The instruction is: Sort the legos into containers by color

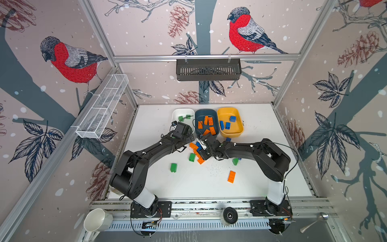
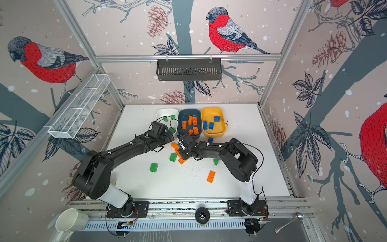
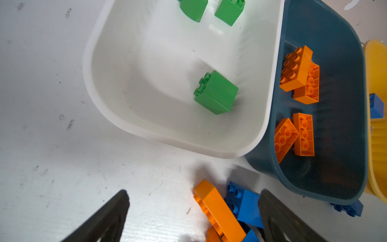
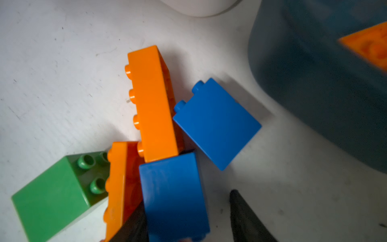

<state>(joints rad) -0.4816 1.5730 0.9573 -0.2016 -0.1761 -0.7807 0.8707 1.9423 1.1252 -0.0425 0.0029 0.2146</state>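
Note:
At the back of the table stand the white tub (image 1: 177, 125) with three green legos (image 3: 215, 92), the teal tub (image 1: 206, 111) with several orange ones (image 1: 210, 121), and the yellow tub (image 1: 232, 134) with three blue ones (image 1: 232, 118). My left gripper (image 3: 192, 191) hangs open and empty at the white tub's near edge (image 1: 189, 140). My right gripper (image 4: 191, 192) is down in a pile in front of the teal tub (image 1: 200, 149). Its jaws straddle a blue brick (image 4: 173, 194), one finger against it and a gap on the other side. An orange brick (image 4: 152, 104) and a second blue brick (image 4: 217, 123) touch it.
Loose on the table lie green bricks (image 1: 192, 157) (image 1: 173, 167) (image 1: 235, 161), an orange brick (image 1: 231, 176) and a blue one (image 1: 228, 139). A black basket (image 1: 208, 70) and a white wire tray (image 1: 102, 106) hang on the walls. A mug (image 1: 97, 220) and a spoon (image 1: 314, 223) lie beyond the front rail.

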